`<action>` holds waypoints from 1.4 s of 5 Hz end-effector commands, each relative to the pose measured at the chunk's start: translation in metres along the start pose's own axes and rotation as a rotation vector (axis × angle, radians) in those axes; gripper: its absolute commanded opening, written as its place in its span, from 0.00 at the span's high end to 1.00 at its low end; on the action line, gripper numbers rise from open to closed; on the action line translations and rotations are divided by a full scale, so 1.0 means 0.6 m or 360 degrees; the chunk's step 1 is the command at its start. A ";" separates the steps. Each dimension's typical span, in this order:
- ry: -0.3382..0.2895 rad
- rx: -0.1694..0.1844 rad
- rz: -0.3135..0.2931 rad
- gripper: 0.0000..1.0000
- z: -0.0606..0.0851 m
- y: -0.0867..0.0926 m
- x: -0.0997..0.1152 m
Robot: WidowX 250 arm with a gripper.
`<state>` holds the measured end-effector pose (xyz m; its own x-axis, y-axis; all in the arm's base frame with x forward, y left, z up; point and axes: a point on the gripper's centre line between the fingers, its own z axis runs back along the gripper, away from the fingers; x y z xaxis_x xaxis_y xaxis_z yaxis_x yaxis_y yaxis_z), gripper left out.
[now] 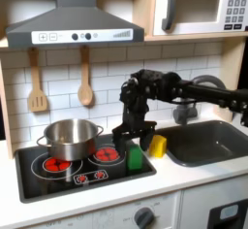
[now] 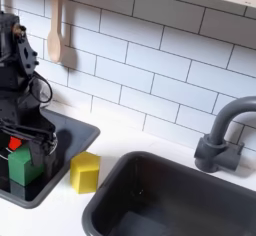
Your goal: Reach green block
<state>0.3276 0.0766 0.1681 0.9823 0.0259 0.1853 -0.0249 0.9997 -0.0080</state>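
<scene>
In the first exterior view, my pincer (image 1: 134, 138) hangs low over the front corner of the toy stove (image 1: 58, 175), on the first exterior view's right side of it. The green block (image 1: 136, 159) stands upright right under the fingertips, on the stove's dark top near its edge. I judge that I am at the last part of the reach: the arm is already above the block, and what is left is a short drop so the fingers come down on either side of it. From here I cannot tell how wide the fingers stand. The steel pot (image 1: 70, 136) sits at the back of the stove, apart from the block, and the yellow block (image 1: 157, 146) lies on the white counter (image 1: 174, 179) just beside the stove, near the sink (image 1: 211, 141).

In the second exterior view, my pincer (image 2: 24, 145) reads better: the fingers look parted, with nothing held between them, and the green block (image 2: 20, 166) sits just below and between them at the stove's corner. It is a small, bright green piece with plain flat faces, about the size of the yellow block (image 2: 84, 172) close by on the counter. The next move calls for a straight descent, keeping clear of the yellow one.
</scene>
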 end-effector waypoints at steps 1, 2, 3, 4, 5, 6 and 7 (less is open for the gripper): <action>0.0036 -0.0008 -0.0025 0.00 -0.019 -0.003 0.002; 0.0045 -0.0023 -0.0037 0.00 -0.025 -0.005 0.005; 0.0061 -0.0025 -0.0084 0.00 -0.033 -0.014 0.006; 0.0071 -0.0019 -0.0083 0.00 -0.039 -0.013 0.006; 0.0081 -0.0015 -0.0055 0.00 -0.044 -0.009 0.007; 0.0133 -0.0026 -0.0058 0.00 -0.056 -0.010 -0.001; 0.0126 -0.0024 -0.0042 0.00 -0.053 -0.016 -0.001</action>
<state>0.3342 0.0696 0.1372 0.9938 0.0032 0.1114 -0.0011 0.9998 -0.0192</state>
